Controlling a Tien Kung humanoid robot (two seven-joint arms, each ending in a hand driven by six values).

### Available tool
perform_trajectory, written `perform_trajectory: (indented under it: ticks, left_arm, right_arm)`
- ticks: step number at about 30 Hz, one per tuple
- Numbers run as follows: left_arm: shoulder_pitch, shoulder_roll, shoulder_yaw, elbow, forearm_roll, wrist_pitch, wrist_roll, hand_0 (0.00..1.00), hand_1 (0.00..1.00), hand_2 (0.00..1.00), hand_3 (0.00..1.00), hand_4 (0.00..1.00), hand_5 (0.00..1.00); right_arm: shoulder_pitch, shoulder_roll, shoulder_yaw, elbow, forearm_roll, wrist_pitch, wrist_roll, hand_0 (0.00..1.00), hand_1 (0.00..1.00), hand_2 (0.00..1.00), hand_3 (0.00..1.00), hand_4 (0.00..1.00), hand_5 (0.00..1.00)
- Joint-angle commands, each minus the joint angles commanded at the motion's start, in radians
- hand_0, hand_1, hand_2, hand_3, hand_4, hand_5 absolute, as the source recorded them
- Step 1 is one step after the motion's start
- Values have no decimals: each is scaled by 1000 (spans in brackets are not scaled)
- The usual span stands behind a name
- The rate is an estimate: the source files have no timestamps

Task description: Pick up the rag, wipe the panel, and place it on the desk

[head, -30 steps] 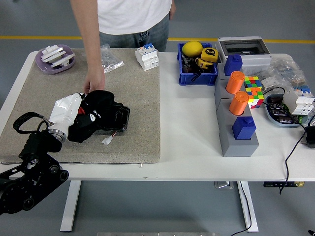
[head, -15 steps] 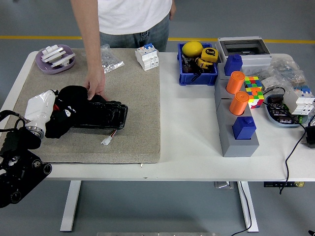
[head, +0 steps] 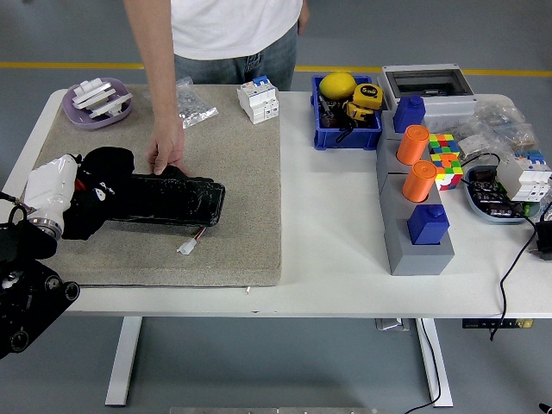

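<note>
Lying on beige mat (head: 233, 172) near its middle: black panel (head: 164, 201), long side across. Gripping black rag (head: 99, 185), fingers closed on it: left robot hand (head: 65, 191), pressing rag against panel's left end. Resting on panel's far edge: person's hand (head: 166, 155). Sitting beyond panel at mat's far left corner: purple dish (head: 97, 103). Bearing mat: white surface (head: 328, 250).

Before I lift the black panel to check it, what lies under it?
The black panel lies on a beige mat. A white connector on thin wires pokes out at its near edge. Whatever else sits beneath is covered.
</note>
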Motion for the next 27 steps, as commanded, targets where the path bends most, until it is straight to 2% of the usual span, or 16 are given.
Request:
perform_trajectory:
  ticks: [6,12,18,27]
  left_arm:
    - [-2,-7,19,-11,-8,-2,1,308,172,473,448,346,2]
    - [-5,-23,57,-68,2,-4,10,307,173,475,450,352,2]
    - [-14,-38,131,-135,18,-16,27,307,174,475,452,357,2]
    - [-27,-66,236,-185,25,-28,45,308,177,479,457,369,2]
  right_arm:
    - [2,-1,-2,0,2,0,1,708,580,648,646,998,581]
    - [3,-2,2,0,-4,0,-2,708,580,648,647,998,581]
    - [2,-3,2,0,-3,0,-1,709,580,648,647,998,584]
    - [1,-4,4,-1,-5,1,-2,709,579,648,648,998,583]
